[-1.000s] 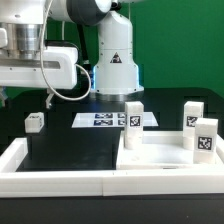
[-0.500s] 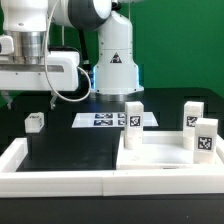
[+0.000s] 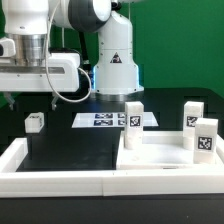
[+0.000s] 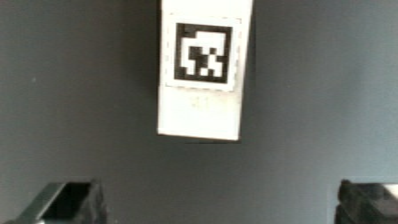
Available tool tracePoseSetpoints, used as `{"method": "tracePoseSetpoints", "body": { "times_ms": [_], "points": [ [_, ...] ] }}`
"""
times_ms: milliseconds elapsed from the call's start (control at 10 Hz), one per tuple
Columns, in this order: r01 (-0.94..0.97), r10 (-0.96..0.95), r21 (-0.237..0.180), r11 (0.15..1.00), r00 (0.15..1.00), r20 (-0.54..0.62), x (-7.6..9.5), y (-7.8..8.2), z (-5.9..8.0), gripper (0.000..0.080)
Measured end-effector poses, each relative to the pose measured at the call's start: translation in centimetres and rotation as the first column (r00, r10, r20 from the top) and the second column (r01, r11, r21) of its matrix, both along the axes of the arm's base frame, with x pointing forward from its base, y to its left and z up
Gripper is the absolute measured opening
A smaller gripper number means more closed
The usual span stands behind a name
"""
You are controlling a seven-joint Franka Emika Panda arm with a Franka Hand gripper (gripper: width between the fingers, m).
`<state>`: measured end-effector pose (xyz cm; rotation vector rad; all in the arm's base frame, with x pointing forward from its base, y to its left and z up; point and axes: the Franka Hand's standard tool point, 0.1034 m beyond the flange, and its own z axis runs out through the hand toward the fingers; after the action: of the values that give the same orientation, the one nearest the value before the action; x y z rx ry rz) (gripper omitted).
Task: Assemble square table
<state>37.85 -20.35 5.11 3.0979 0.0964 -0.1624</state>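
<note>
The square table's white slab (image 3: 160,163) lies at the exterior view's right, and three tagged white legs stand upright on it (image 3: 133,114) (image 3: 192,115) (image 3: 205,139). Another leg (image 3: 35,122) lies alone on the black table at the left. In the wrist view this leg (image 4: 201,75) lies flat with its tag facing up. My gripper (image 4: 221,205) hovers above it, open, its fingertips (image 4: 71,203) wide apart with nothing between them. The leg sits ahead of the jaws, not between them.
The marker board (image 3: 108,120) lies flat behind the slab, in front of the arm's base (image 3: 115,60). A white border rail (image 3: 55,181) runs along the front and up the left side (image 3: 14,152). The arm's wrist (image 3: 30,45) hangs over the left part.
The arm's wrist has shifted slightly down and toward the exterior view's right, and is still moving slowly. The parts have not moved and the jaws stay wide.
</note>
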Motion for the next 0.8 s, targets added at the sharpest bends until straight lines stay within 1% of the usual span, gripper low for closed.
{"method": "tracePoseSetpoints", "body": {
  "times_ms": [200,300,400,600,700,800],
  "points": [
    [-0.008,0.008,0.021,1.000,1.000,-0.027,-0.1,0.3,0.0,0.0649],
    [0.005,-0.002,0.035,0.999,0.996,-0.085,-0.1,0.6,-0.3,0.0649],
    [0.000,0.003,0.026,1.000,0.991,-0.133,0.4,0.3,-0.7,0.0649],
    [0.032,-0.036,-0.023,0.999,0.977,-0.212,1.0,-1.0,-1.8,0.0649],
    [0.059,-0.072,-0.063,0.996,0.972,-0.224,1.1,-1.1,-2.0,0.0649],
    [0.098,-0.113,-0.067,0.993,0.953,-0.282,0.3,-0.5,-2.1,0.0649]
  ]
}}
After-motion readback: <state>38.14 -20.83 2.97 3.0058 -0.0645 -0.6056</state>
